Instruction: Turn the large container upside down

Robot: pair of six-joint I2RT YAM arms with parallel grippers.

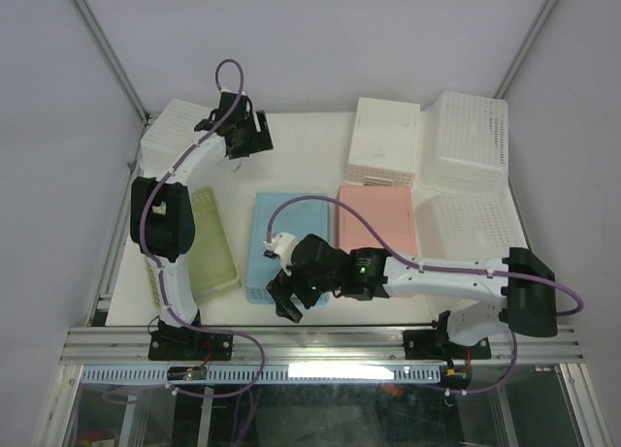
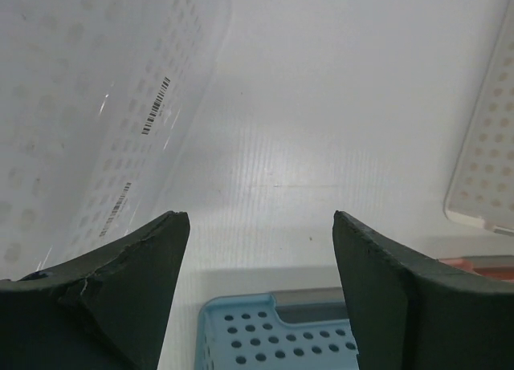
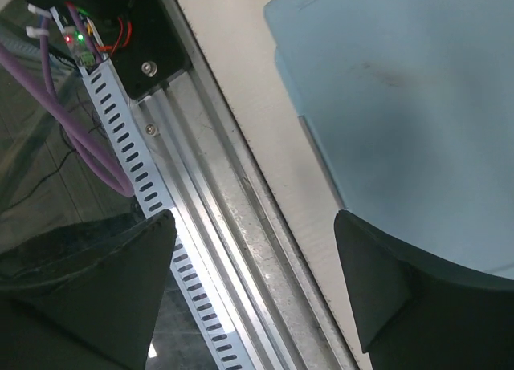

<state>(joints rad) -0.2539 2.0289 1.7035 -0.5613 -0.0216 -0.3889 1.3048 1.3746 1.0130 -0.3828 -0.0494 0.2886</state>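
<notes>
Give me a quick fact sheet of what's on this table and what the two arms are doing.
Left arm: jaws open above bare table, beside far-left white basket
Right arm: jaws open at the near edge, beside blue container
Middle: blue container, pink container side by side
Left side: yellow-green basket
Far right: three white baskets
Held: nothing

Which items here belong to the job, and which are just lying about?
Job: large white basket, likely the target; left gripper; right gripper.
Lying about: blue basket; pink basket; yellow-green basket; small white basket; far-left white basket; near-right white basket.
</notes>
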